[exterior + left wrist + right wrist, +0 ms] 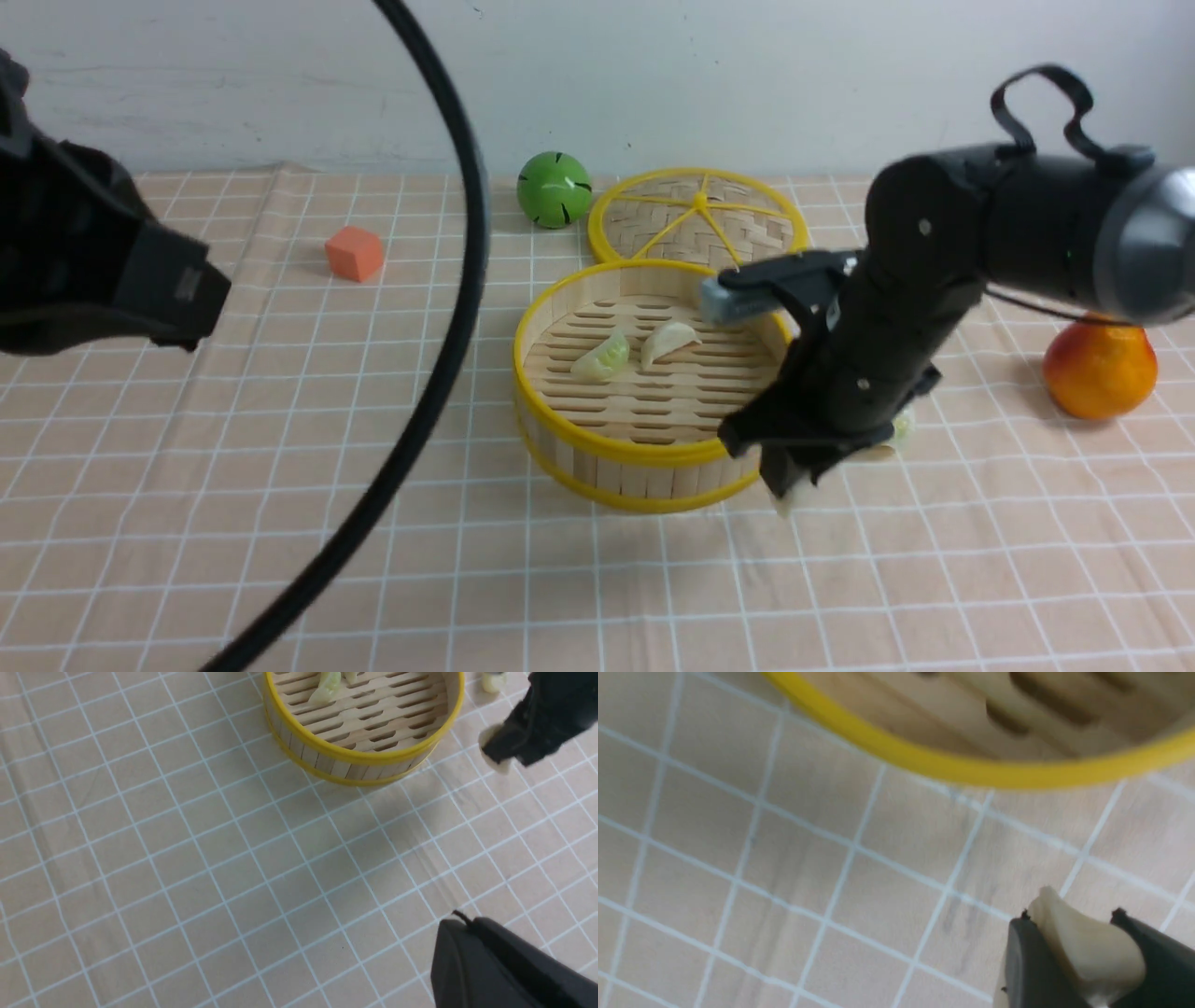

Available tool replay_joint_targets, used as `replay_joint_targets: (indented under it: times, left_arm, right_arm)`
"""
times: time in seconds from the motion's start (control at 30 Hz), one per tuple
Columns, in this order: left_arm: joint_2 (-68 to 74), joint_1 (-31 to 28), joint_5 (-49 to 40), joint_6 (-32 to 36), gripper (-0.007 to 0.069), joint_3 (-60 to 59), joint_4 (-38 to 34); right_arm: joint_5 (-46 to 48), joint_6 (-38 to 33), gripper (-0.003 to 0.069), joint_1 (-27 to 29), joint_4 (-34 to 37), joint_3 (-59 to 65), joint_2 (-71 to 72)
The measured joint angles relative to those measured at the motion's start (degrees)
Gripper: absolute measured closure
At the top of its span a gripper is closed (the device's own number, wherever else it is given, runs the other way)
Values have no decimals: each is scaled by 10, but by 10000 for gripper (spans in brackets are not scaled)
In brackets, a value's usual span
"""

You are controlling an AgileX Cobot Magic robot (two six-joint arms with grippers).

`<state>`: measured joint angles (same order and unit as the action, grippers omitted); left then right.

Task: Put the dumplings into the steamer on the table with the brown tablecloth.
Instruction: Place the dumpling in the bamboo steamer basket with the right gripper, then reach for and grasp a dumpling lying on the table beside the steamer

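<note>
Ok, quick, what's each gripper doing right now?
Left gripper: in view and closed.
Right gripper: closed on a small whitish-beige crescent dumpling.

The steamer (597, 471) is yellow-rimmed, the tablecloth (280, 485) peach-brown with white gridlines.

The steamer (644, 455) is set at frame centre on the tablecloth (280, 467). Two dumplings (602, 357) (667, 342) are laid side by side in it. The lid (698, 224) is placed just behind, the ball (555, 189) left of the lid, the cube (355, 253) at upper left and the fruit (1100, 369) at right. A third dumpling (782, 505) is held in the right gripper (792, 483) at the steamer's lower right. A fourth dumpling (902, 427) is partly hidden behind that arm.
</note>
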<state>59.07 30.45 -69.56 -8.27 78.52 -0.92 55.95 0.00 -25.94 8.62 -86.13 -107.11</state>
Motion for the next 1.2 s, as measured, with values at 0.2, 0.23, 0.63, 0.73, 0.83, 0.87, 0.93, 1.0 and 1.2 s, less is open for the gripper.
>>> replay_joint_targets:
  times: [0.2,0.23,0.63,0.73,0.83,0.87,0.93,1.0,1.2]
  left_arm:
    - [-58,0,3,-7,638,-70,0]
    - [-74,0,8,-11,638,-90,-1]
    - [-216,0,41,-35,638,-227,-1]
    - [-225,0,41,-36,638,-228,-1]
    - [-225,0,42,-36,638,-229,-1]
    - [-225,0,44,-36,638,-230,-1]
    - [-225,0,49,-36,638,-231,-1]
    - [-225,0,59,-36,638,-231,-1]
    - [-225,0,112,-36,637,-231,-3]
  right_arm:
    - [14,-3,447,-17,-5,-133,-49]
    - [16,-4,447,-21,-5,-161,-70]
    - [48,-4,440,-43,-7,-334,-256]
    - [51,-4,373,-43,-9,-339,-259]
    - [67,-4,298,-43,-14,-341,-252]
    - [96,-4,232,-43,-22,-348,-240]
    - [129,-7,173,-43,-38,-360,-221]
    - [141,-19,141,-43,-62,-368,-190]
    - [146,-25,120,-31,-97,-334,-79]
